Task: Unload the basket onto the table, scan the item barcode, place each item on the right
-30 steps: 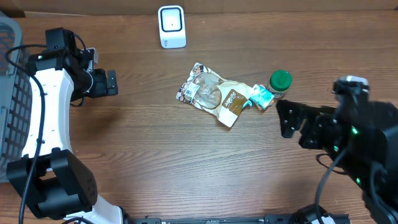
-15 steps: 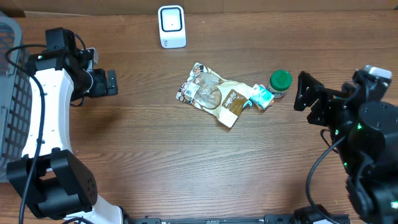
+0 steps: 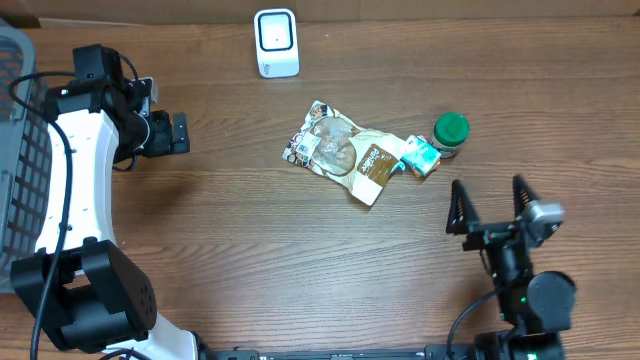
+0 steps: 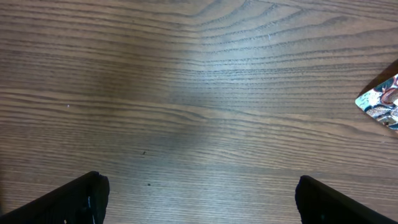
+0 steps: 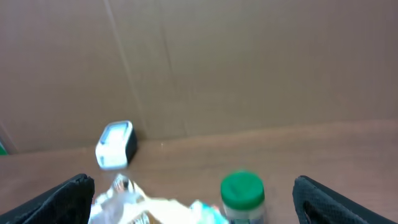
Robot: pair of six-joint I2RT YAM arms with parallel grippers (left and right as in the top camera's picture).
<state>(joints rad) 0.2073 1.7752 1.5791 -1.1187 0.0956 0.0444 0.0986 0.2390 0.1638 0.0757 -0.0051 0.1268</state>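
Note:
A white barcode scanner stands at the table's back edge; the right wrist view shows the scanner against the cardboard wall. Mid-table lie a printed snack bag, a small teal packet and a green-lidded jar. My right gripper hovers open in front of the jar, apart from it, fingers wide and empty. My left gripper stands open and empty at the left, well clear of the bag, whose corner shows at the left wrist view's right edge.
A grey mesh basket sits at the far left edge, beside the left arm. Bare wood lies under the left gripper. A brown cardboard wall closes off the back of the table.
The right arm has pulled back from beside the jar toward the table's front edge and tilted up, its fingers now facing the back wall. The left arm and the items have not moved.

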